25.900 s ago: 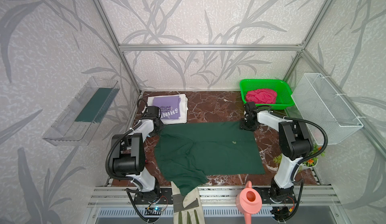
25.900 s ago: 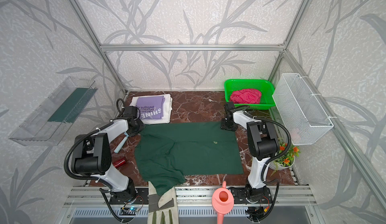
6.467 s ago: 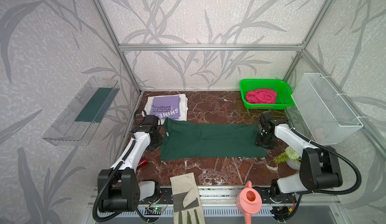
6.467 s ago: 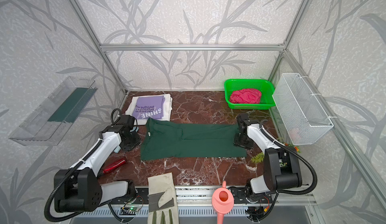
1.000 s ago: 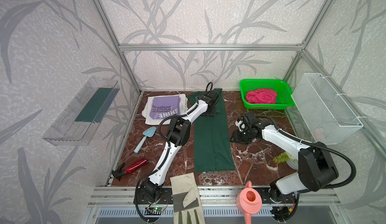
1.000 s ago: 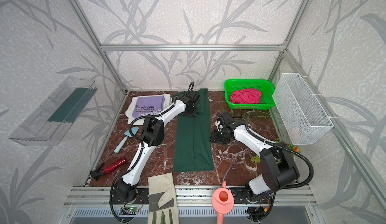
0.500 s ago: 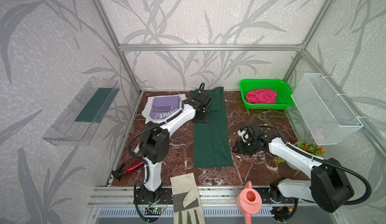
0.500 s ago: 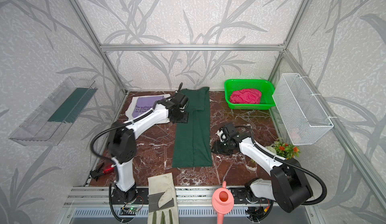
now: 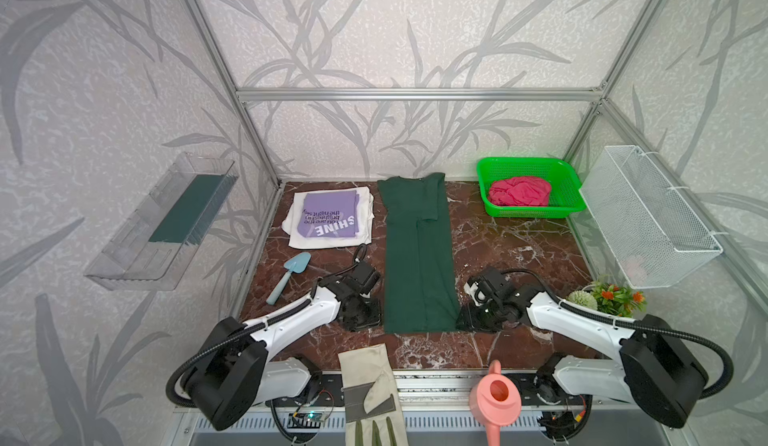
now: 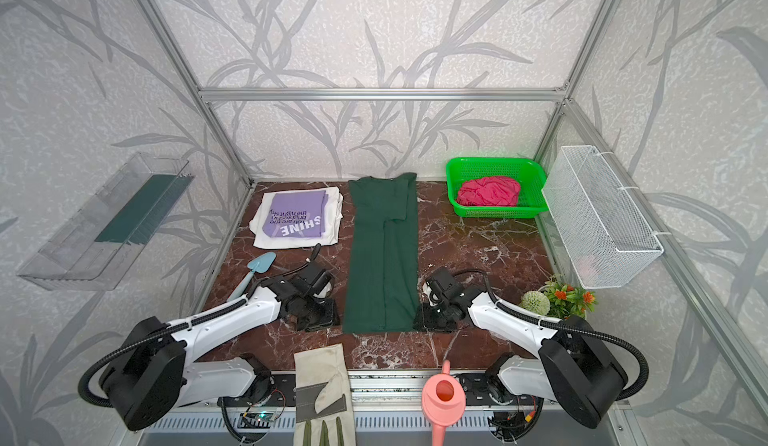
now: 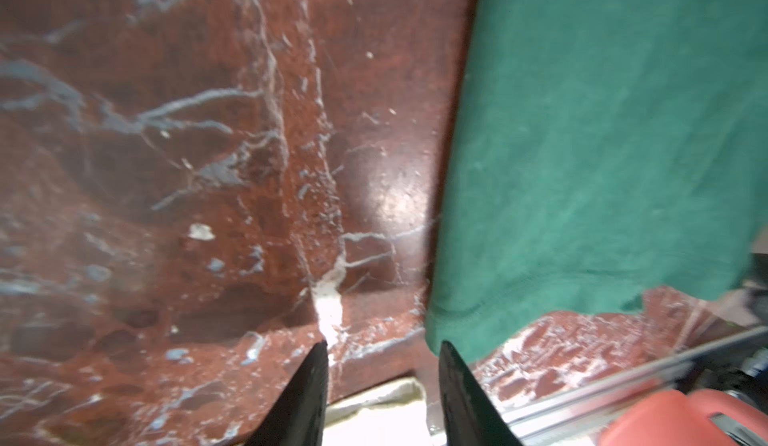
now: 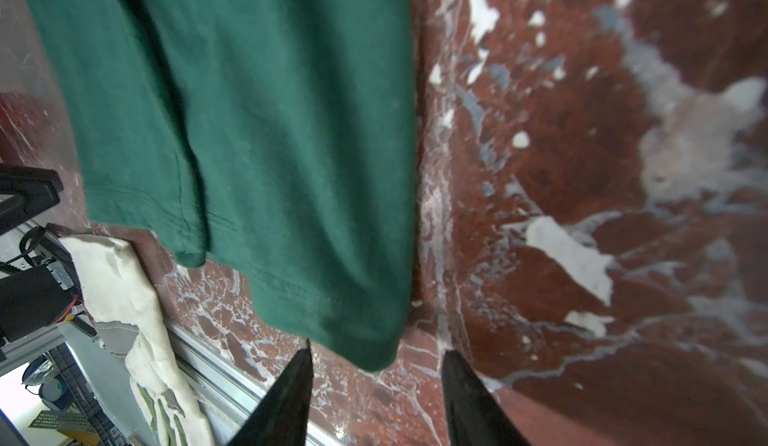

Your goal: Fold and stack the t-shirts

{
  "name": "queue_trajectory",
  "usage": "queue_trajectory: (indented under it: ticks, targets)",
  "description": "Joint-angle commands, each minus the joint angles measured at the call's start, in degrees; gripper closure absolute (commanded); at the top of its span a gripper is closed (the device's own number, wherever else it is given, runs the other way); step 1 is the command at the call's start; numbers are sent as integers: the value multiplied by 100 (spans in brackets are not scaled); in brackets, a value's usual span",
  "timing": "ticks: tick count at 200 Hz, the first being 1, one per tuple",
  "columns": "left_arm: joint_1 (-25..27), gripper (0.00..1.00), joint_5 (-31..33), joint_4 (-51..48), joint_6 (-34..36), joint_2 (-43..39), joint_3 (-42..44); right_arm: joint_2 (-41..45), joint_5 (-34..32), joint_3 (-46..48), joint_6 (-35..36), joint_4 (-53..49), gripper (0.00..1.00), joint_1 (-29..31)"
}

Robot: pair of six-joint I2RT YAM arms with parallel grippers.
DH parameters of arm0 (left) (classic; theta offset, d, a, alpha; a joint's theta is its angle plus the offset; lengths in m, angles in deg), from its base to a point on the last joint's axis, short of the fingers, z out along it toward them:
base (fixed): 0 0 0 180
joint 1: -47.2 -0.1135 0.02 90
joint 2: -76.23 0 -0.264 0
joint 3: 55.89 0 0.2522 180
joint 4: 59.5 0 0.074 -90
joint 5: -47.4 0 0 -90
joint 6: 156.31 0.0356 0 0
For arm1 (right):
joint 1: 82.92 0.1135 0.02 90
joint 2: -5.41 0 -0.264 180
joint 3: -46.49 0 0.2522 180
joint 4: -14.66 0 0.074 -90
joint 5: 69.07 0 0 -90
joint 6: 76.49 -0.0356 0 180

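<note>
the dark green t-shirt (image 9: 417, 256) lies flat on the red marble desk (image 9: 511, 248) as a long narrow strip, folded lengthwise. its collar end is at the back wall and its hem is near the front edge. the left fingers (image 9: 361, 317) are low over the desk just beside the hem's left corner. in the left wrist view they stand apart and released, with bare marble between the tips and the cloth's corner just beside one tip. the right fingers (image 9: 473, 319) are low at the hem's right corner. in the right wrist view they are also parted and grasping nothing, with the corner of the hem lying just in front of the gap between them. whether either pair touches the desk cannot be told. at the back left, the lilac t-shirt (image 9: 328, 217) printed "shine" lies folded on top of the white t-shirt (image 9: 368, 211). the pink-red t-shirt (image 9: 519, 190) sits crumpled in the green basket (image 9: 523, 161) at the back right. a blue trowel (image 9: 289, 275) lies left of the left arm. a beige glove (image 9: 370, 385) and a pink watering can (image 9: 494, 398) hang over the front rail.
</note>
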Motion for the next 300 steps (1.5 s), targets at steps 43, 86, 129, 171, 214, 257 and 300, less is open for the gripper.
queue_trajectory:
  ticks: [43, 86, 129, 171, 214, 257, 300]
  targets:
    - [115, 55, -403, 728, -269, 379, 63, -166, -277, 240, -392, 425, 51, 74]
    - [305, 56, -470, 677, -299, 630, 92, -362, -201, 178, -387, 470, 54, 100]
    - [515, 61, -479, 662, -370, 824, 143, -362, -179, 126, -376, 375, 61, 131]
    - [577, 76, -312, 470, -392, 913, 132, -392, -183, 143, -421, 424, 68, 179]
    - [586, 100, -198, 345, -401, 793, 123, -383, -174, 68, -410, 362, 84, 185]
    - [693, 100, -287, 224, -176, 344, 139, 134, -203, 27, -410, 54, 100, 258]
    - [915, 100, -212, -118, -132, -226, 159, 1162, -241, 106, -575, -469, 100, 447]
